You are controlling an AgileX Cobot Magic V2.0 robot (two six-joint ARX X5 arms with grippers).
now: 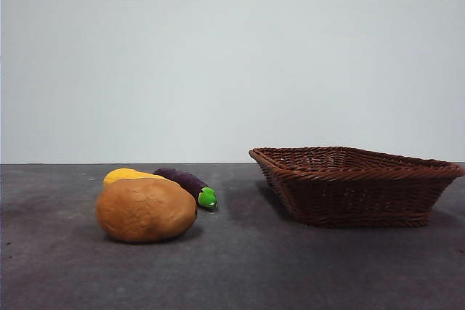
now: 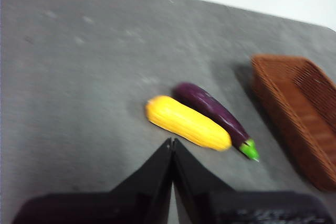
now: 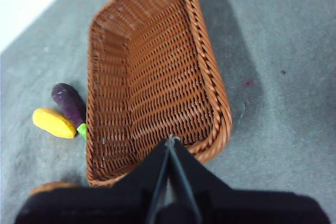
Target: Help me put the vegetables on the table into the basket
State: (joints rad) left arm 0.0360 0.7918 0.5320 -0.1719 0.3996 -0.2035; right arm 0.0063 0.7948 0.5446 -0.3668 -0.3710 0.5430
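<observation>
Nothing picked yet: potato (image 1: 146, 209), yellow vegetable (image 2: 187, 122) and eggplant (image 2: 212, 109) lie together on table (image 1: 240, 274), beside the empty basket (image 3: 207, 72). Left gripper (image 2: 171, 143) pinched closed, holding nothing, above the yellow one; right gripper (image 3: 170, 140) likewise over basket. Next: open left jaws, descend, grasp.

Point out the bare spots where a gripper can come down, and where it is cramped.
The basket is empty inside. Bare table lies between the potato and the basket, and across the near strip. It is cramped at the cluster: the yellow vegetable and eggplant lie side by side, just behind the potato.
</observation>
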